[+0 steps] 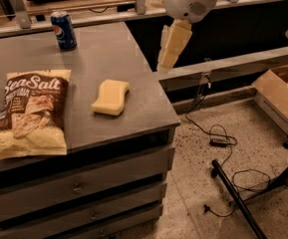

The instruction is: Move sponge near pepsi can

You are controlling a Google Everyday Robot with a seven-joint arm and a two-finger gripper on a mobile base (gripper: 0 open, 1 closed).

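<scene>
Now the gripper (173,46) hangs over the table's (108,49) right edge; it is fully open. The sponge (111,97) lies flat beside the chip bag (29,113), well apart from the pepsi can (64,30) at the back. Light, squashy foam, so it is best pinched across its narrow width. Its long axis seems to run near-left to far-right.
</scene>
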